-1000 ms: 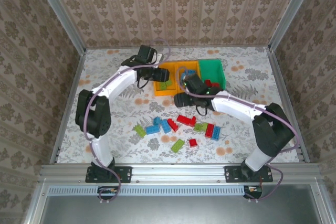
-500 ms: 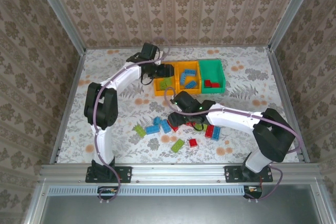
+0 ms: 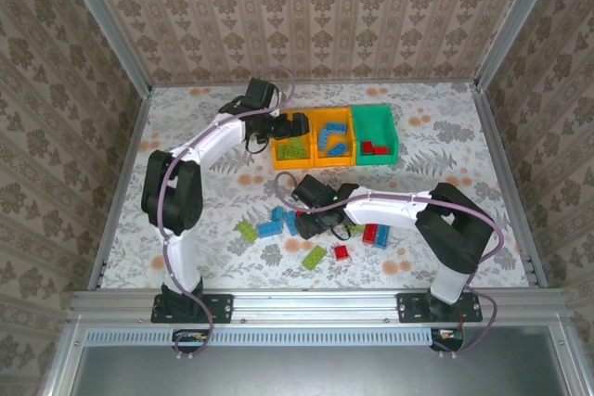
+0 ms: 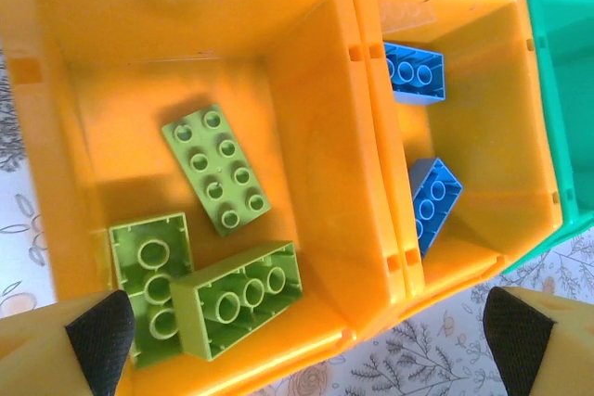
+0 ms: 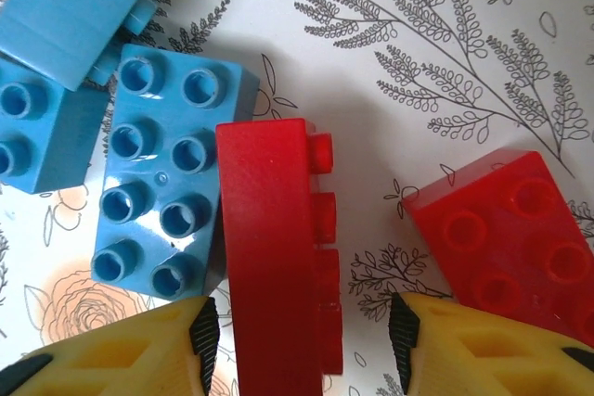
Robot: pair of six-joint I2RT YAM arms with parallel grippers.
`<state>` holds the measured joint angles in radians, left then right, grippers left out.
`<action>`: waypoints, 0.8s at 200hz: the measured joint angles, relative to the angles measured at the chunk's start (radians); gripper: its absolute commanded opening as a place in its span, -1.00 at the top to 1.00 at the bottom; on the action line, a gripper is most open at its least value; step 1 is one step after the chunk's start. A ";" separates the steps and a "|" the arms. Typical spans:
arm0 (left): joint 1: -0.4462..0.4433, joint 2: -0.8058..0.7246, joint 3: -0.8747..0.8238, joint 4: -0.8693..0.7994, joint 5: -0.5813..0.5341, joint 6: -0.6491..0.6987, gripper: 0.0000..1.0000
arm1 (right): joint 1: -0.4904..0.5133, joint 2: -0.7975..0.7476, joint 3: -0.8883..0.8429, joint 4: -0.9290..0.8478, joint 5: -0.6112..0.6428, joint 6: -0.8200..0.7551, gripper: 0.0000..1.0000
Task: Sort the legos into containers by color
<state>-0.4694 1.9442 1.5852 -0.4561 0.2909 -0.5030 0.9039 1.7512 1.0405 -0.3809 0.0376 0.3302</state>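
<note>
Your right fingers (image 5: 139, 350) half open, straddling red brick (image 5: 274, 248) lying on side on counter (image 5: 371, 62), not yet gripping. Brick likely light, rigid, glossy: pinch flat long faces, avoid studs. Your left fingers (image 4: 93, 336) spread wide, empty, over orange bin (image 4: 56, 183) holding green bricks (image 4: 215, 169).

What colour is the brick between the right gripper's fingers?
The brick is red; clearest in the right wrist view.

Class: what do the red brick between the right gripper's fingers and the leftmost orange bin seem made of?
Red brick: probably hard moulded plastic, glossy, with crisp studs and faint highlights. Orange bin: likely plastic too, smooth semi-gloss walls, moulded notches.
</note>
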 measured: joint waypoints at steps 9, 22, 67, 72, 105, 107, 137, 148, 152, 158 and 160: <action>0.000 -0.019 -0.011 0.000 -0.004 0.000 -1.00 | 0.002 0.011 0.009 -0.008 0.000 -0.006 0.08; 0.000 -0.044 -0.022 0.001 -0.008 0.000 -1.00 | 0.007 0.024 0.023 -0.016 0.003 -0.014 0.22; 0.020 -0.123 -0.115 0.013 -0.022 0.000 -1.00 | 0.016 0.031 0.038 -0.030 0.037 -0.017 0.45; 0.026 -0.129 -0.125 0.012 -0.026 0.001 -1.00 | 0.015 0.026 0.037 -0.032 0.043 -0.016 0.46; 0.047 -0.165 -0.175 0.000 -0.061 0.016 -1.00 | -0.018 -0.084 0.003 -0.023 0.053 -0.006 0.49; 0.047 -0.169 -0.180 -0.001 -0.063 0.018 -1.00 | -0.023 -0.095 -0.001 -0.018 0.048 -0.005 0.50; 0.044 -0.224 -0.225 -0.022 -0.091 0.051 -1.00 | -0.169 -0.246 -0.077 0.072 -0.019 0.040 0.51; 0.044 -0.246 -0.244 -0.030 -0.099 0.064 -1.00 | -0.242 -0.287 -0.100 0.105 -0.047 0.061 0.51; 0.044 -0.252 -0.250 -0.031 -0.101 0.070 -1.00 | -0.269 -0.299 -0.105 0.115 -0.056 0.067 0.51; 0.043 -0.263 -0.262 -0.033 -0.106 0.080 -1.00 | -0.305 -0.308 -0.108 0.126 -0.069 0.074 0.51; 0.043 -0.266 -0.264 -0.033 -0.107 0.083 -1.00 | -0.312 -0.309 -0.108 0.129 -0.072 0.076 0.51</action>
<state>-0.4267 1.6787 1.3209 -0.4889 0.1837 -0.4202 0.5915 1.4422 0.9321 -0.2523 -0.0341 0.4065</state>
